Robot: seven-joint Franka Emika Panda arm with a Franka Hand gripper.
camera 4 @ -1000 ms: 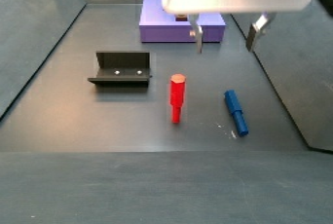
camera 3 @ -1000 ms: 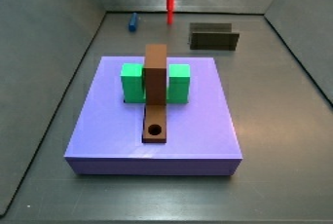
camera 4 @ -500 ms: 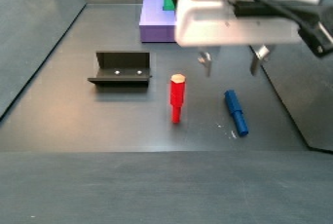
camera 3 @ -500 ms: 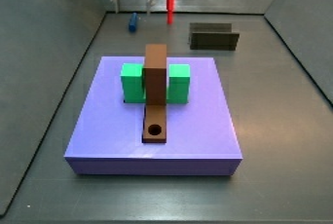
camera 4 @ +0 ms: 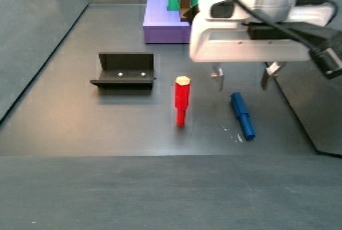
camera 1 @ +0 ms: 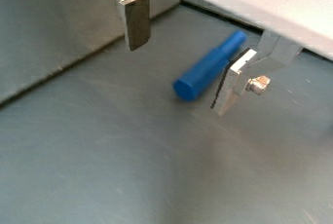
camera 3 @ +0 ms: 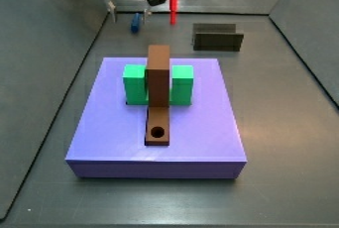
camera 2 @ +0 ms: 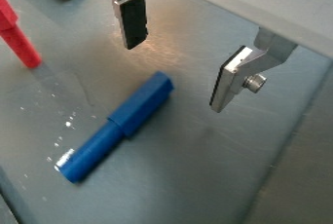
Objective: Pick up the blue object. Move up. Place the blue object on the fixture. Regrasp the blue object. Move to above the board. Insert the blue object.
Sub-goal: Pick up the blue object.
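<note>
The hand (camera 4: 241, 74) has dropped from high above to just over the blue object (camera 4: 242, 115), at its 12 o'clock, fingers wide apart, holding nothing; pickup looks imminent.

A red peg (camera 4: 182, 100) stands upright on the grey floor (camera 4: 80, 124), also seen at the far end in a side view (camera 3: 172, 5). In a wrist view a red shape (camera 2: 18, 34) lies at the frame edge, probably that same peg.
</note>
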